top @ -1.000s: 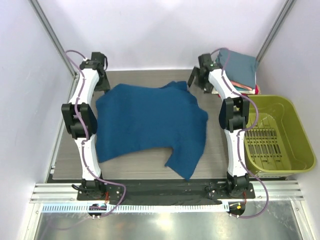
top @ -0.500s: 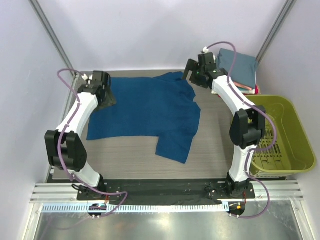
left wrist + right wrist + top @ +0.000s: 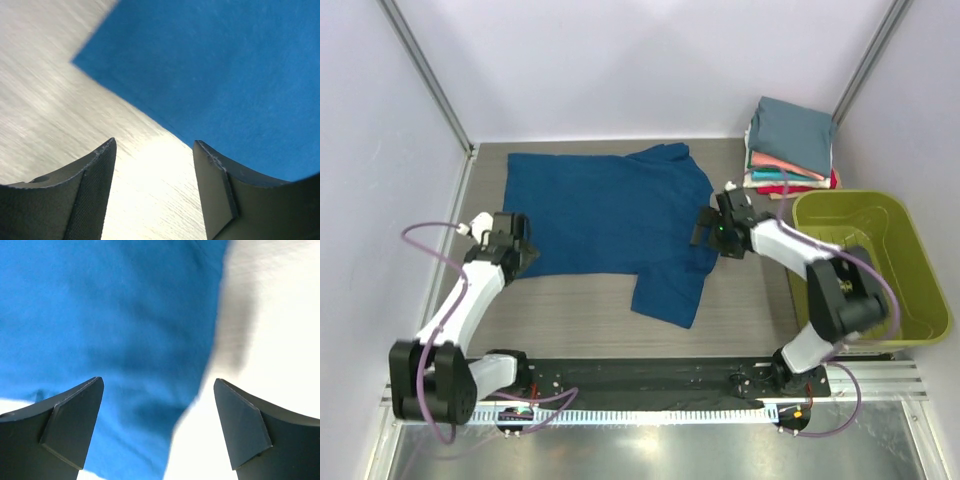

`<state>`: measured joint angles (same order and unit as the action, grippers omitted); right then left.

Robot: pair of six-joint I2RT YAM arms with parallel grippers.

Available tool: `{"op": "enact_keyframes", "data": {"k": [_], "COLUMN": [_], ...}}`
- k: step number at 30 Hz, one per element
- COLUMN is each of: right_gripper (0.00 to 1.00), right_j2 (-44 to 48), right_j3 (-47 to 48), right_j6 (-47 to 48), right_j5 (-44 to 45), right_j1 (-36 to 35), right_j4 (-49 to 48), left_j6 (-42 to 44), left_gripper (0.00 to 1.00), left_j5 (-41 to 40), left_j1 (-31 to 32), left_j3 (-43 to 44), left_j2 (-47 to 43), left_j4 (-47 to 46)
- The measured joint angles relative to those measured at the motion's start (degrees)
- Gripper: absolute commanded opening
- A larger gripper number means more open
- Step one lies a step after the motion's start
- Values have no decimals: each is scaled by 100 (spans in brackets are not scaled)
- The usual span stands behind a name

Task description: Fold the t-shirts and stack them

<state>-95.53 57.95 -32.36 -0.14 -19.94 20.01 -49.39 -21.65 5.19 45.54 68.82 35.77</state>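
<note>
A dark blue t-shirt [image 3: 605,215] lies spread flat on the wooden table [image 3: 575,305], with no print showing and one part hanging toward the near side at its lower right. My left gripper [image 3: 518,255] stands open at the shirt's near-left corner. In the left wrist view the left gripper [image 3: 154,142] has bare table between its fingers and the blue t-shirt [image 3: 225,70] just ahead. My right gripper [image 3: 705,230] is open at the shirt's right edge. In the right wrist view the right gripper [image 3: 158,380] straddles the edge of the blue t-shirt [image 3: 100,315] without holding it. Folded t-shirts [image 3: 790,145] sit stacked at the far right.
An olive-green plastic basket [image 3: 910,260] stands at the right edge of the table, beside the right arm. White walls with metal posts close in the back and both sides. A black rail runs along the near edge by the arm bases.
Both arms have swung back from the far end toward the near side. The shirt went from rumpled to lying flat with its collar end at the right. Neither gripper holds it now.
</note>
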Motion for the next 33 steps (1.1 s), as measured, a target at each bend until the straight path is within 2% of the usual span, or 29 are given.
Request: {"op": "enact_keyframes", "data": {"k": [4, 9, 14, 29, 32, 33], "right_gripper": [99, 99, 99, 96, 94, 94], "right_j2": [1443, 2422, 2745, 3235, 3322, 3329], "right_j3": [-955, -1751, -2343, -3095, -3239, -3272], "right_j6": [-214, -459, -533, -730, -852, -894], "right_j5": [219, 188, 9, -673, -782, -807], "right_j1": [-122, -352, -356, -361, -411, -459], "right_j4": [-247, -566, -531, -708, -791, -822], "left_j6": [-424, -782, -946, -1141, -1169, -1169], "left_gripper": [64, 63, 61, 52, 46, 39], "left_j5": [-330, -367, -299, -455, -498, -514], "left_j1": [-114, -461, -931, -1010, -1019, -1034], "left_j3": [-588, -1062, -1132, -1082, -1082, -1073], "left_j2": [-793, -756, -404, 601, 739, 785], "left_j4": [-166, -380, -691, -1322, -1386, -1421]}}
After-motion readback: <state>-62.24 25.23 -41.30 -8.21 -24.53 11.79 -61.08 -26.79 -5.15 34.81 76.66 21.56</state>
